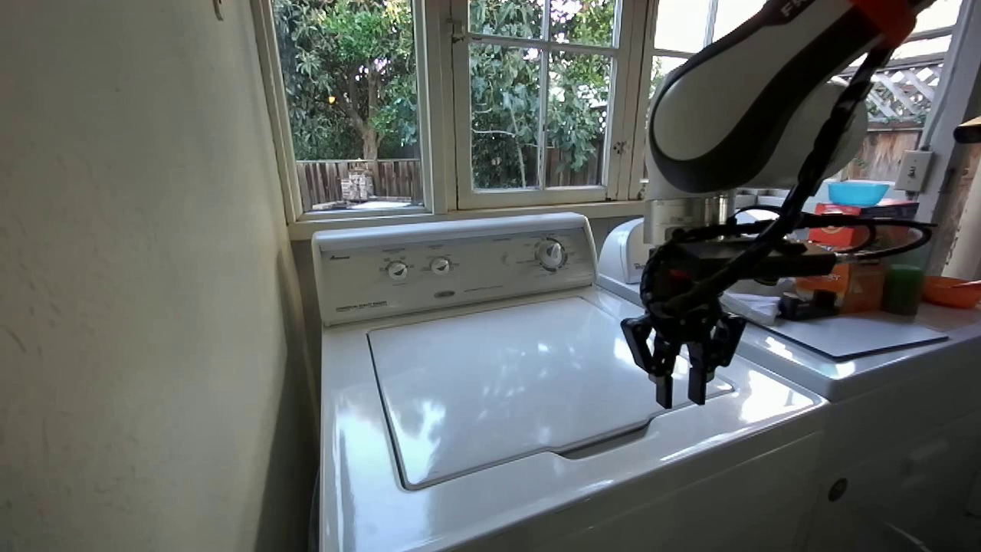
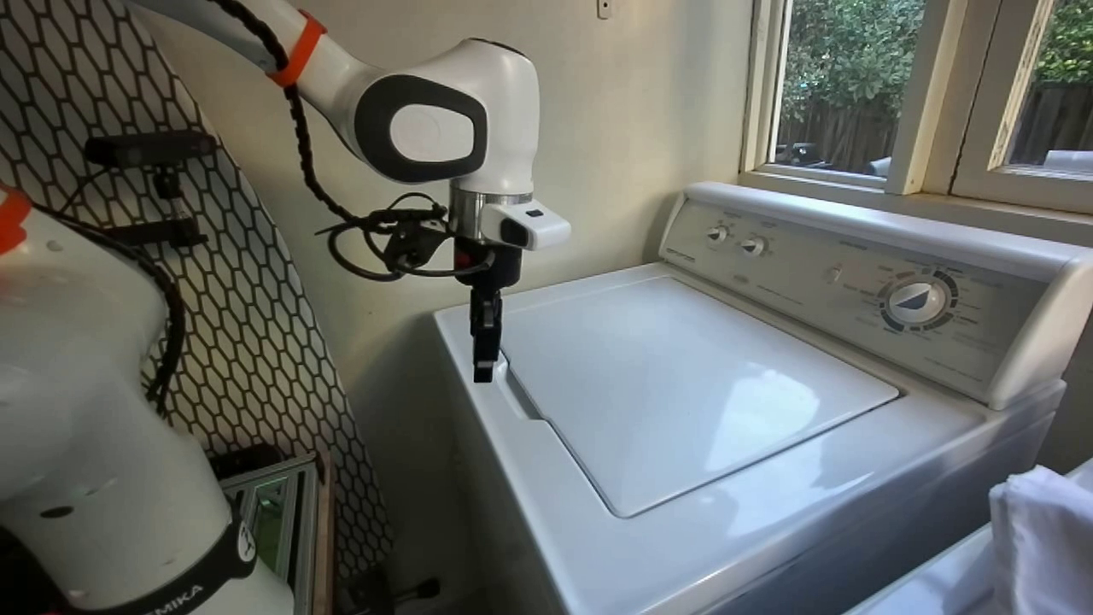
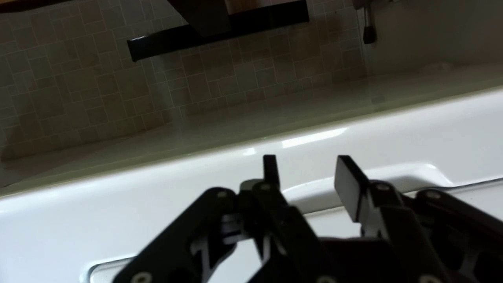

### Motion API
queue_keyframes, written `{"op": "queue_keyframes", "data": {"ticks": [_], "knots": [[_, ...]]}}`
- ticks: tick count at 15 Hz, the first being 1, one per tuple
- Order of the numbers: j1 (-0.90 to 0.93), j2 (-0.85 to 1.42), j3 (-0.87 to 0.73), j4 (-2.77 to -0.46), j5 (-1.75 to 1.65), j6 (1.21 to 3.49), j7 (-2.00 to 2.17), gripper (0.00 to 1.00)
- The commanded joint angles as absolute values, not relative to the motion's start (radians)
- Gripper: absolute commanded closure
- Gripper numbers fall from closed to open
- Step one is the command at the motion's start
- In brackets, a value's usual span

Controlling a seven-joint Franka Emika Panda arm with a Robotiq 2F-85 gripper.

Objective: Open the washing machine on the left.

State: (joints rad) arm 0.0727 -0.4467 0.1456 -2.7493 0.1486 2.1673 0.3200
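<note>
One white, top-loading washing machine [image 1: 529,479], flat rectangular lid [image 1: 513,383] down, is seen in an exterior view; its long, narrow front notch [image 1: 608,443] is set at eight o'clock from the black two-fingered gripper [image 1: 680,399], parted around nothing. The lid's right edge is partly hidden, clearance hard to judge.

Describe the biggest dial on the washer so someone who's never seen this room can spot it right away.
Below the windows stands a white top-loading washing machine, a grey control panel along its back. The big dial sits toward the panel's end farther from the cream wall. Dark marks partly ring it, and it outsizes both smaller knobs.
</note>
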Motion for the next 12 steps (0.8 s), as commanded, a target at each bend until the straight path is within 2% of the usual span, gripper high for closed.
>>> {"op": "queue_keyframes", "data": {"ticks": [1,3,12], "knots": [[0.093,-0.390,0.162,-2.748,0.197,2.300,0.353,0.89],[0.099,-0.356,0.170,-2.749,0.189,2.352,0.353,1.00],[0.126,-0.211,0.205,-2.749,0.144,2.494,0.353,1.00]]}}
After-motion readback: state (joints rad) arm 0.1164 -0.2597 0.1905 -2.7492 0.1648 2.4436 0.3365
